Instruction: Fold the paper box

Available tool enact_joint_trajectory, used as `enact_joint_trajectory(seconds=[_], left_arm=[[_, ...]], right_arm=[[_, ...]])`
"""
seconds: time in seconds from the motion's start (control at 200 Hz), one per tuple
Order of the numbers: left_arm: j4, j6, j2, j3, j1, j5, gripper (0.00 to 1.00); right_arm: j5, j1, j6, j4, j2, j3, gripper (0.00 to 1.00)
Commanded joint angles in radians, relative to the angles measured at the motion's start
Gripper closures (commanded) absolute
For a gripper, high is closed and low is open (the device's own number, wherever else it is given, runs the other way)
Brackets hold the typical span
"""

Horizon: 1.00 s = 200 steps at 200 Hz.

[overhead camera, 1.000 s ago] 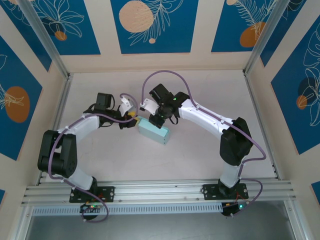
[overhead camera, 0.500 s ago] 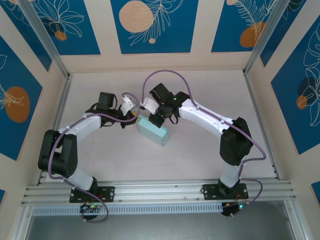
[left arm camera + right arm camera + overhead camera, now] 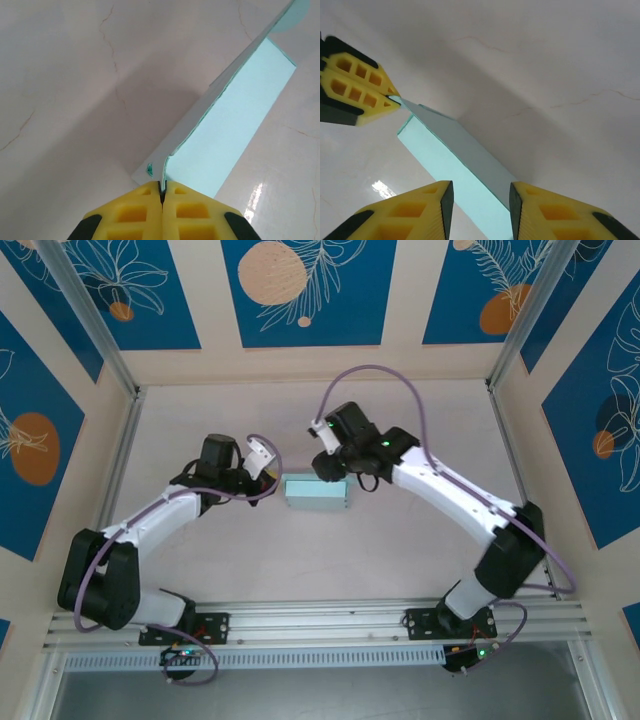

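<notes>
Pinching an edge of the paper box (image 3: 235,115), the closed left gripper (image 3: 161,189) likely anchors it; the right gripper (image 3: 479,199) hovers above it half-open, empty.

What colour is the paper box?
The paper box is pale light blue; clearest in left wrist view.

The top camera looks down from high above; both wrist cameras, close in, share the paper box (image 3: 314,492).
</notes>
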Motion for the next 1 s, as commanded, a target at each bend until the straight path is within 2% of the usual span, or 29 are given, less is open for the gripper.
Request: enact_joint_trajectory(seconds=[0.0,0.14,0.24,0.595,0.685,0.86,0.995], left_arm=[[-0.038,-0.003,-0.021,0.001,-0.008,-0.027,1.00],[-0.081,0.019,-0.017,0.026,-0.009,-0.032,1.00],[-0.120,0.027,0.010,0.061,-0.009,-0.042,1.00],[-0.167,0.008,0.058,0.112,-0.021,-0.056,1.00],[-0.169,0.010,0.064,0.114,-0.022,-0.057,1.00],[-0.169,0.013,0.074,0.119,-0.023,-0.064,1.00],[-0.170,0.013,0.079,0.123,-0.023,-0.064,1.00]], right_arm=[[-0.016,-0.037,0.104,-0.001,-0.084,-0.077,0.63],[-0.026,-0.104,0.116,-0.021,-0.115,-0.152,0.63],[-0.096,-0.134,0.103,0.001,-0.126,-0.203,0.63],[-0.241,-0.115,0.106,0.115,-0.195,-0.357,0.63],[-0.221,-0.114,0.110,0.123,-0.191,-0.372,0.62],[-0.086,-0.117,0.111,0.098,-0.144,-0.349,0.62],[-0.078,-0.118,0.088,0.091,-0.098,-0.314,0.62]])
